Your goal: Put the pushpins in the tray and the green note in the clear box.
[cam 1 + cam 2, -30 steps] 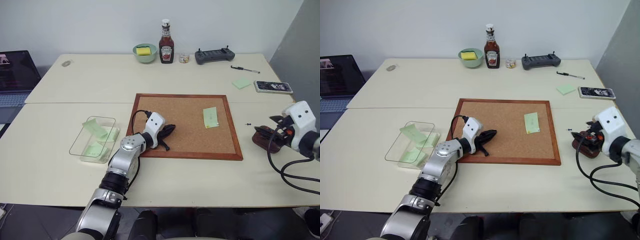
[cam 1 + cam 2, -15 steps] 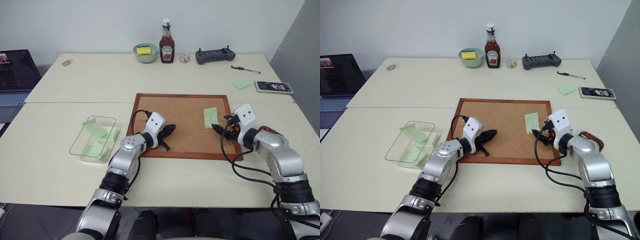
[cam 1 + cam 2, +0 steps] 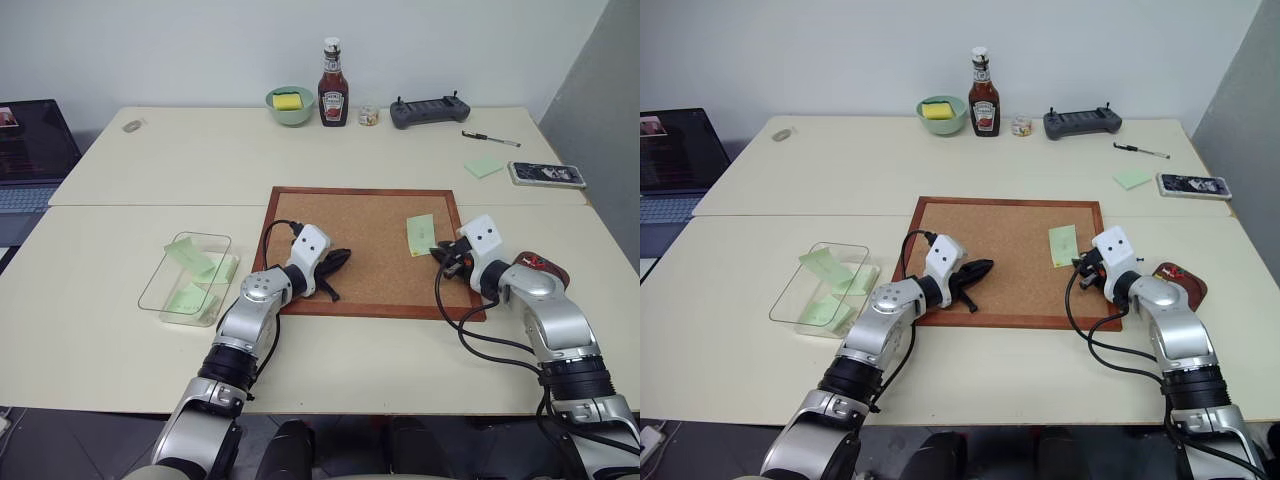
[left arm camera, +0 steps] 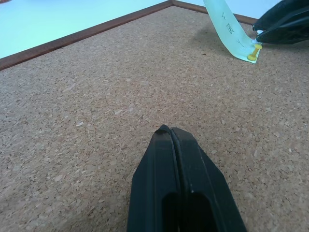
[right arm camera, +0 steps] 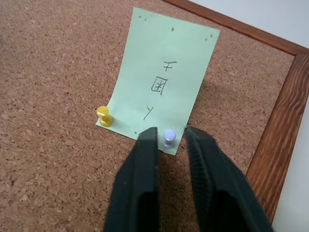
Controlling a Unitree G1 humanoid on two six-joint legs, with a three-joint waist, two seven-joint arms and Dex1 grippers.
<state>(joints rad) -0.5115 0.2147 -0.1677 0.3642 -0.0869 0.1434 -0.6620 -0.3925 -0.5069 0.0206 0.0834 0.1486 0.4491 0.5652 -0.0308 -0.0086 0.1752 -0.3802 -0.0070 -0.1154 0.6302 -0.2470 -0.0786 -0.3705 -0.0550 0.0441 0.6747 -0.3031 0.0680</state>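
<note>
Two pushpins hold one green note [image 5: 161, 87] to the corkboard [image 3: 350, 235]: a yellow pin [image 5: 104, 116] at one lower corner and a pale lilac pin [image 5: 168, 137] at the other. The right gripper [image 5: 169, 137] has its two black fingers on either side of the lilac pin, a narrow gap between them; whether they already squeeze the head cannot be told. The yellow pin sits just beside the jaws, off one finger. The note lies straight ahead of the jaws, with three handwritten marks on it.

The left gripper [image 4: 169, 133] rests low over bare cork, its fingers pressed together on nothing. The note and yellow pin are well ahead of it.

One clear box [image 3: 165, 268] stands well apart from both grippers, off the board's far side from the right arm, with several pale-green slips inside; their count is hard to make out. One small reddish-brown tray [image 3: 1188, 283] lies behind the right gripper, partly hidden by the arm; a red speck and a pale speck show in it, too small to name.

The surface is two cream tables pushed together. Along the far edge stand one green bowl [image 3: 289, 105], one ketchup bottle [image 3: 332, 85], one grey controller [image 3: 430, 110], one pen [image 3: 490, 139], one green sticky pad [image 3: 483, 166] and one phone [image 3: 546, 174]. A laptop [image 3: 30, 145] is cut off at the side. A plain white wall stands behind.
</note>
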